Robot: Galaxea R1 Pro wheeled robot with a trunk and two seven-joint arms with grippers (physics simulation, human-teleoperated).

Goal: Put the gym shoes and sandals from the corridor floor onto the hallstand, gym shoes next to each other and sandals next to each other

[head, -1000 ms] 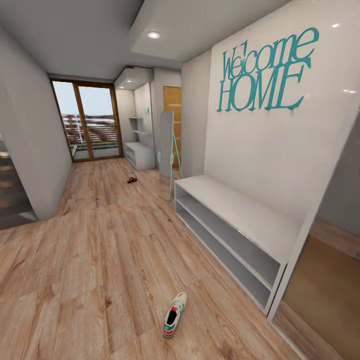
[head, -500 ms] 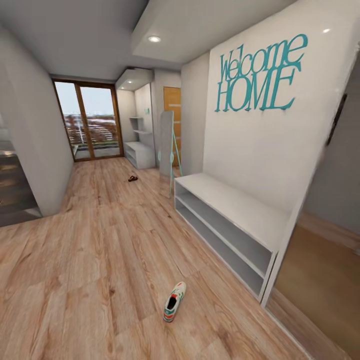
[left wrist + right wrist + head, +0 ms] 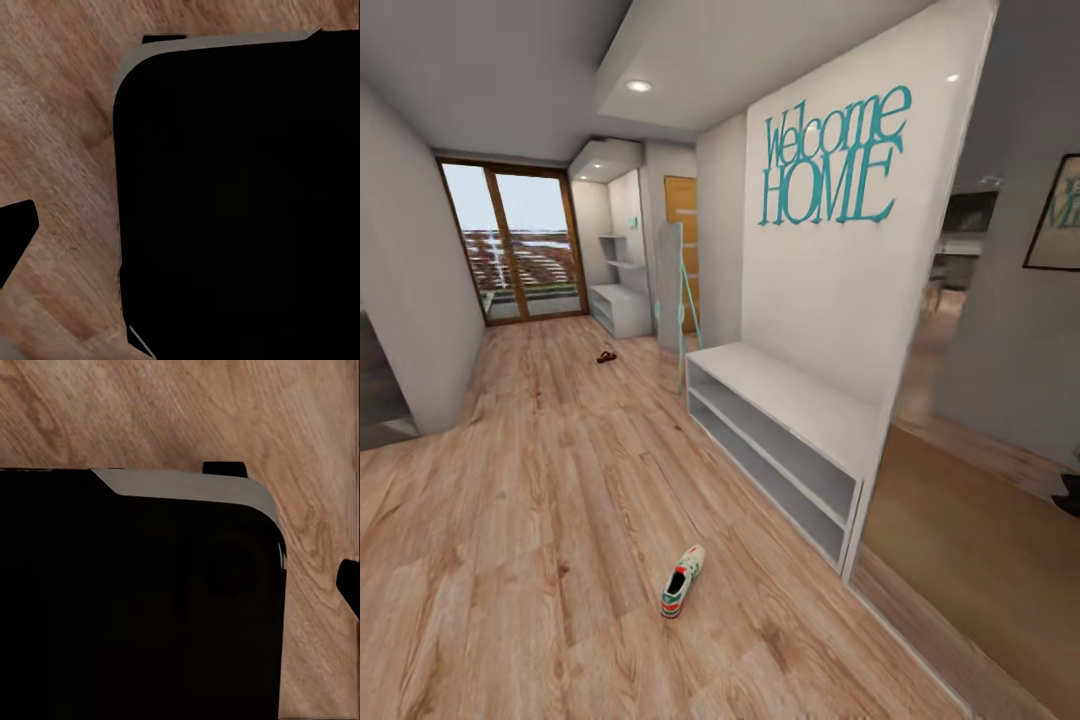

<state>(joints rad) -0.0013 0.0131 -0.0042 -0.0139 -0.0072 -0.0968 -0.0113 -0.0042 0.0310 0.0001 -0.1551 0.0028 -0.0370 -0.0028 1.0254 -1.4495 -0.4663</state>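
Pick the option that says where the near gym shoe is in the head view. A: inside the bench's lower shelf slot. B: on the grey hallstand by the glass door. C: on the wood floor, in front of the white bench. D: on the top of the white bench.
C: the gym shoe lies alone on the wood floor, apart from the white bench.

corridor floor (image 3: pixel 540 500): light-brown wood-grain planks, faint sheen | white bench (image 3: pixel 780 400): smooth matt white | wall (image 3: pixel 830 290): smooth, slightly glossy | gym shoe (image 3: pixel 682 581): cream upper, matt
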